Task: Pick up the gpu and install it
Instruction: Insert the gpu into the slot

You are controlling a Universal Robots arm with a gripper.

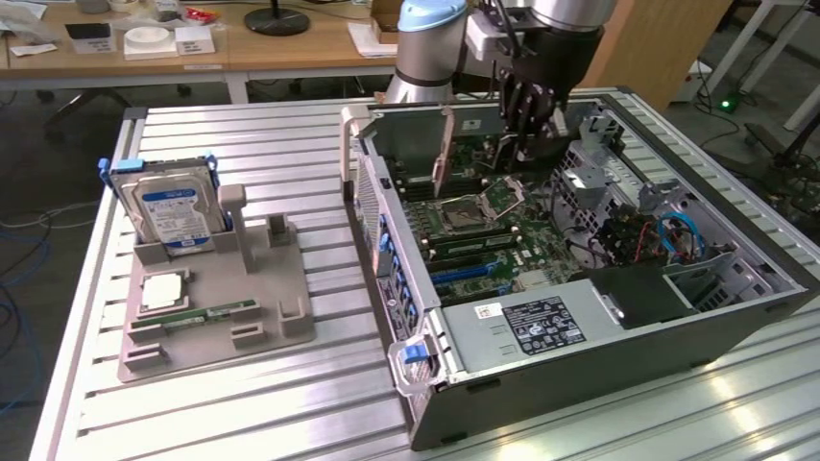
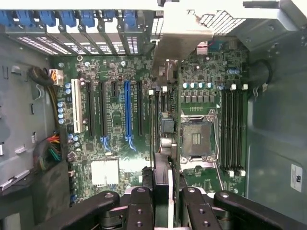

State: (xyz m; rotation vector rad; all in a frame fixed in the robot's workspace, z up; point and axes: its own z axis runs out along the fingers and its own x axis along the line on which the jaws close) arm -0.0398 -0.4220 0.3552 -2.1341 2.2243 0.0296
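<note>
Exterior view: hand (image 1: 525,134) at twelve o'clock of open case (image 1: 602,375), clamped narrowly on gpu (image 2: 163,184): thin, edge-on, silver end bracket.

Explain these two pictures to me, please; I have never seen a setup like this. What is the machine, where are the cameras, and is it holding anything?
The machine is a single robot arm reaching into an open computer case that lies on a slatted metal table. One picture comes from a camera off the arm. The other comes from a camera on its wrist, looking into the case at the motherboard. The jaws are closed on the gpu, a thin card seen edge-on over the motherboard. Beside the case, on the exterior view's left, a grey holder carries a hard drive and a memory stick.
</note>
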